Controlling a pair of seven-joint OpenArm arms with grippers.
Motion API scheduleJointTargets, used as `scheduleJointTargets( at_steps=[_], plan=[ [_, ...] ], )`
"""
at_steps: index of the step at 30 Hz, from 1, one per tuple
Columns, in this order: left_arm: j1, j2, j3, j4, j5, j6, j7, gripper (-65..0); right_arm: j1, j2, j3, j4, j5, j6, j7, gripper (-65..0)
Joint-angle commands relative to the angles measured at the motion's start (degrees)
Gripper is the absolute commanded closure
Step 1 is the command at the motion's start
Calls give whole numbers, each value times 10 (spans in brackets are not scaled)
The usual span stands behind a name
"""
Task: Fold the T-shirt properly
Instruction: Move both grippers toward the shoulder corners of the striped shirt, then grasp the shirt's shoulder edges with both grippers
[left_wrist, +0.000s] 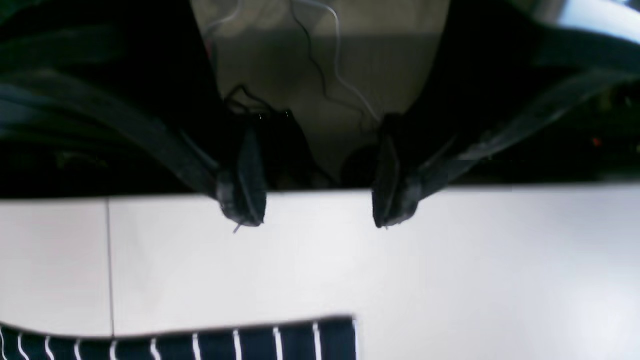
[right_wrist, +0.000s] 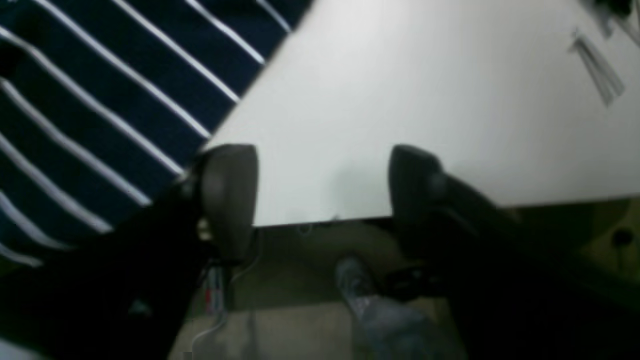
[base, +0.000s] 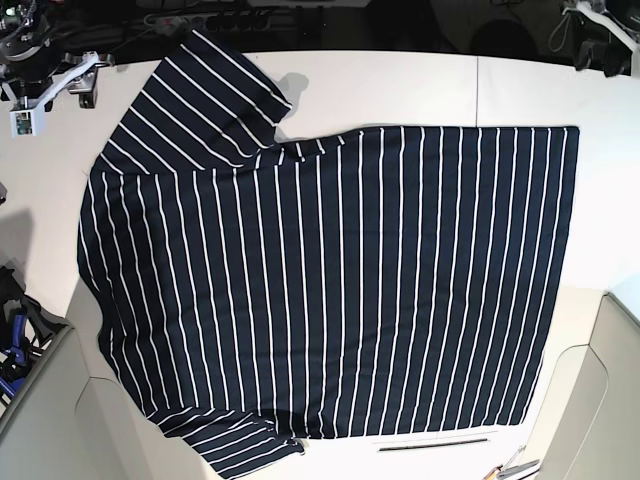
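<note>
I've got the T-shirt (base: 330, 285) spread flat and unfolded on the white table (base: 400, 85), filling most of the base view from 9 to 3 o'clock. One sleeve points up toward 11 o'clock and the other sits at about 7 o'clock, with the hem running down the 3 o'clock side. No fold is made yet, by the look of it.

Left gripper (left_wrist: 315, 210): jaws wide apart, nothing between them, hovering over bare table near the far edge. A corner of striped cloth lies below it at 6 o'clock in the left wrist view, apart from the fingertips.

Right gripper (right_wrist: 320, 190): also spread open and empty, over the table edge. One finger (right_wrist: 230, 195) looks just beside the shirt's edge, but it's too high up to touch.

Risks from here, as I judge them:
- Both grippers are off the cloth, so a pinch started from here may close on air or catch only a thin bit of hem, and the cloth would slip out mid-lift.
- The 11 o'clock sleeve looks slightly rumpled where it joins the body, and folding over that would trap a crease.
- Uneven grabs on the two sides would skew the fold (the stripes would make this obvious).
- The shirt nearly reaches the table edges, so a hard drag could pull it over the side.
</note>
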Motion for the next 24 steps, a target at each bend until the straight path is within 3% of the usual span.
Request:
scheduleJointTargets(
  at_steps=[1, 3, 5, 13, 16, 24],
  plan=[
    [-2, -9, -6, 6, -4, 0, 24, -379, 6, 6, 5, -6, 13, 5, 9, -412],
    [-41, -8, -6, 6, -7, 7, 108, -379, 22, 6, 5, -37, 37, 25, 6, -412],
    [-73, -10, -6, 6, -13, 14, 152, -379, 43, 6, 5, -66, 62, 56, -2, -412],
    [-135, -30, -6, -25, -52, 12, 152, -385, 71, -49, 3, -118, 130, 128, -32, -411],
    [-151, -46, -6, -57, -69, 12, 149, -444, 71, -72, 2, -118, 143, 145, -32, -411],
    [-219, -81, -6, -149, -84, 11, 145, -469, 71, -104, -18, -118, 162, 145, -32, -411]
  ],
)
